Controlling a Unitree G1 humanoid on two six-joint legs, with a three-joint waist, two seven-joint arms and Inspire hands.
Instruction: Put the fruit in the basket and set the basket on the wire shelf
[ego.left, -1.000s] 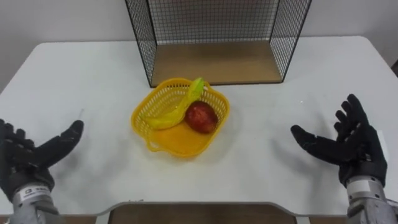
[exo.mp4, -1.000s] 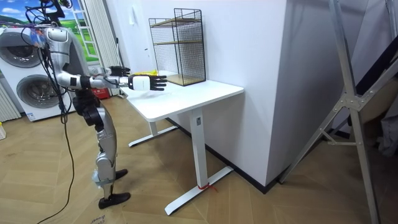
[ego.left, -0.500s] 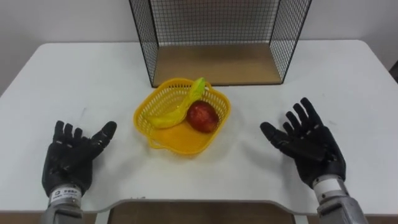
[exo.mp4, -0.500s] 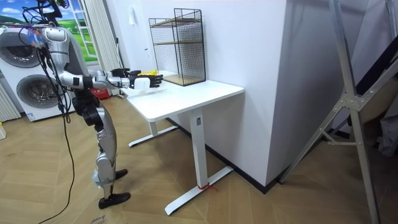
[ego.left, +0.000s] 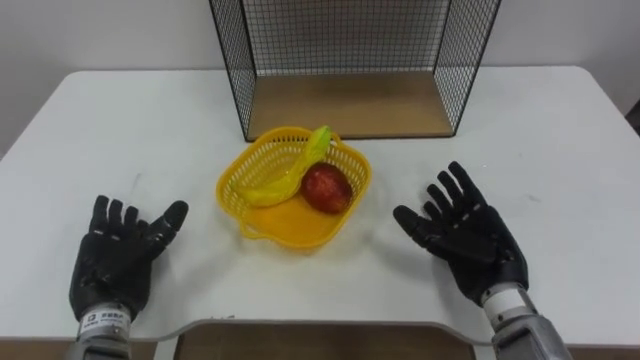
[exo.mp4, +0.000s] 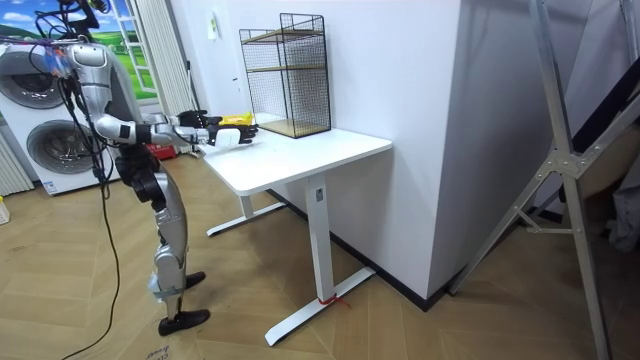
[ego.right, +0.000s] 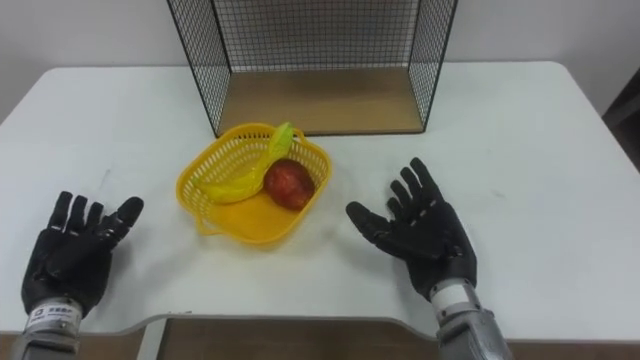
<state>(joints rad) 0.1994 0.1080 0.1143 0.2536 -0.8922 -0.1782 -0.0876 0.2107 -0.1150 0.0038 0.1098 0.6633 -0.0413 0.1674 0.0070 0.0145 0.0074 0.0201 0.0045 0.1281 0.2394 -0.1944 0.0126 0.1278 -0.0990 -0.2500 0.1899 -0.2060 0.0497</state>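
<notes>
The basket (ego.left: 236, 178) stands on the white table (ego.left: 140, 130) at the middle of the frame, just before the open front of the wire shelf (ego.left: 350, 104) and a little left of the shelf's middle; its back rim is near the shelf's wooden floor, but I cannot tell if they touch. Inside lie a banana (ego.left: 283, 174) and an apple (ego.left: 324, 187), touching each other. The banana's long axis runs from lower left to upper right, and its green tip rises over the back rim toward the shelf; the apple sits at its right side. A small lip of the basket points to the lower left. The left hand (ego.left: 113, 264) is at the lower left of the frame, close to the table's near edge, palm up, fingers loose and spread, holding nothing. The right hand (ego.left: 468, 238) is at the lower right, fingers straight and spread, palm turned toward the basket, also holding nothing. Bare table lies between each hand and the basket; the gap on the right is the smaller one. The shelf's side walls are mesh and its front is free. In the room view the shelf (exo.mp4: 287, 75) stands against the wall with a second board above, and the robot stands at the table's end at the room view's left, both arms stretched over the top.
</notes>
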